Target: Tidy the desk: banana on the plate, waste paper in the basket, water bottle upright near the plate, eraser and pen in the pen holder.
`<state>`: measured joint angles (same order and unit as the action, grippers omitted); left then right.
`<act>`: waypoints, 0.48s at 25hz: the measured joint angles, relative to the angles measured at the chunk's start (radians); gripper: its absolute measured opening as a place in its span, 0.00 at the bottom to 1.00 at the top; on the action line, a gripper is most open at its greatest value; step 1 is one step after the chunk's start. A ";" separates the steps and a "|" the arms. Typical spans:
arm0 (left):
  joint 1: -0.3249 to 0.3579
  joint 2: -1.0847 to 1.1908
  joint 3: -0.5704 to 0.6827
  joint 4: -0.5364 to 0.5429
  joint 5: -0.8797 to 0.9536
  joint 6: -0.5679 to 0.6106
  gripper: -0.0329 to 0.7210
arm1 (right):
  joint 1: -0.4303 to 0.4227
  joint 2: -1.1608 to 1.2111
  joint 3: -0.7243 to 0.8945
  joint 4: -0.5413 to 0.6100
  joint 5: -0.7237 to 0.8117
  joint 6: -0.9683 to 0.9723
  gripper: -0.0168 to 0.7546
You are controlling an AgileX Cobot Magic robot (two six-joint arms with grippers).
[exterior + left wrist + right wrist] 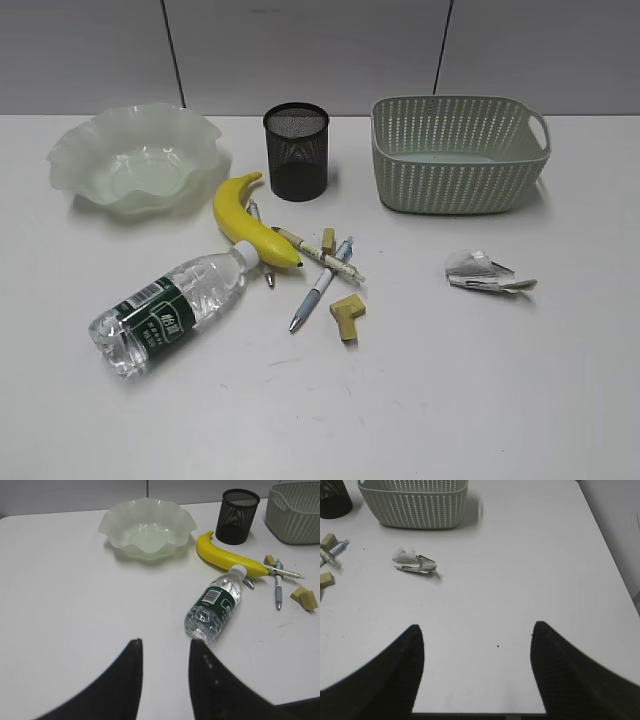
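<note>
Both sets of jaws stand apart and hold nothing: the left gripper [165, 652] narrowly spread above the desk [480, 400], the right gripper [476, 640] wide. Just beyond the left one lies the water bottle [214, 609] on its side, its cap touching the banana [227, 556]. Pens [318, 290] and eraser pieces [347, 316] lie scattered beside them. Farther back stand the plate [135, 158], pen holder [296, 150] and basket [458, 152]. The waste paper [413, 562] lies ahead of the right gripper, near the basket.

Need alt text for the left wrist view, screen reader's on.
A water bottle lies on its side on the white desk, cap touching a banana. Behind them stand an empty green plate and black pen holder; pens and erasers lie right.
</note>
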<state>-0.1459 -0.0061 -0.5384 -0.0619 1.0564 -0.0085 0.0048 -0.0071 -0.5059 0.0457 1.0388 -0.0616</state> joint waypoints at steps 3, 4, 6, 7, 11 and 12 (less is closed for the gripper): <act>0.000 0.000 0.000 0.000 0.000 0.000 0.36 | 0.000 0.000 0.000 0.000 0.000 0.000 0.70; 0.000 0.000 0.000 0.000 0.000 0.000 0.36 | 0.000 0.000 0.000 0.000 0.000 0.000 0.70; 0.000 0.000 0.000 0.000 0.000 0.000 0.36 | 0.000 0.000 0.000 0.000 0.000 0.000 0.70; 0.000 0.000 0.000 0.000 0.000 0.000 0.36 | 0.000 0.000 0.000 0.000 0.000 0.000 0.70; 0.000 0.000 0.000 0.000 0.000 0.000 0.36 | 0.000 0.000 0.000 0.000 0.000 0.000 0.70; 0.000 0.000 0.000 0.000 0.000 0.000 0.36 | 0.000 0.000 0.000 0.000 0.000 0.000 0.70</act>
<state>-0.1459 -0.0061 -0.5384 -0.0619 1.0564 -0.0085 0.0048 -0.0071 -0.5059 0.0457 1.0388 -0.0616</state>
